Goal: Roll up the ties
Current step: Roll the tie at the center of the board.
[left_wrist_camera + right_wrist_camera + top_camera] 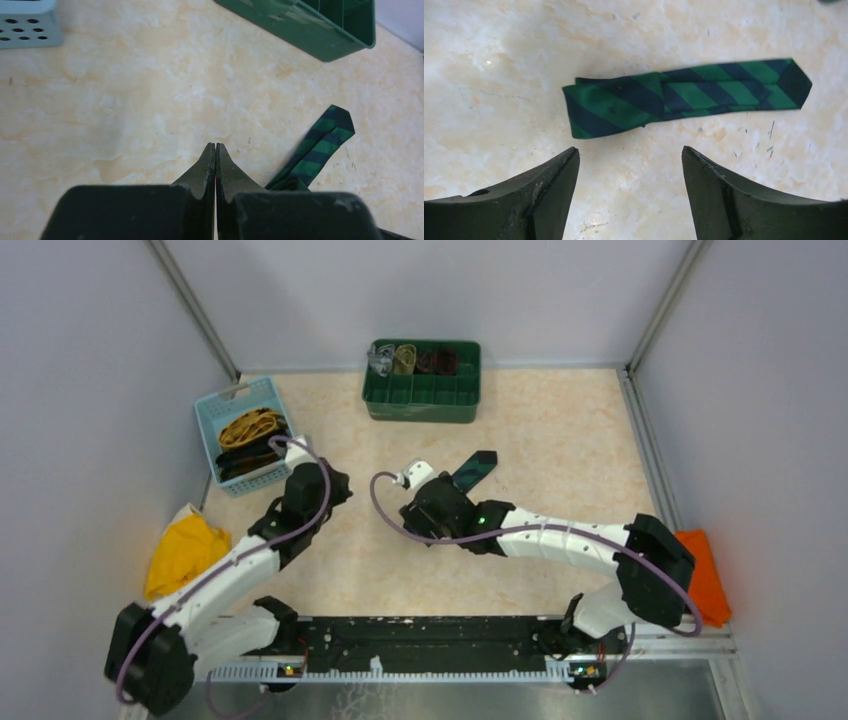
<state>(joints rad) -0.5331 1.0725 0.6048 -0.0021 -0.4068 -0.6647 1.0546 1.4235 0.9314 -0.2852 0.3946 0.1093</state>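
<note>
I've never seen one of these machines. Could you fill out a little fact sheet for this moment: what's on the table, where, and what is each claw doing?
tie being worked: green striped tie, flat on the table, partly folded, not rolled
right gripper: open, by the tie's folded end, not gripping it
left gripper: shut, holding nothing
green bin: far side, rolled ties in its back compartments
blue basket: far left, loose ties inside
cloths: yellow cloth at left, orange cloth at right

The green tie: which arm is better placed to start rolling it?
Right. The right gripper is open directly at the tie; the left gripper is shut, off to its side.
</note>
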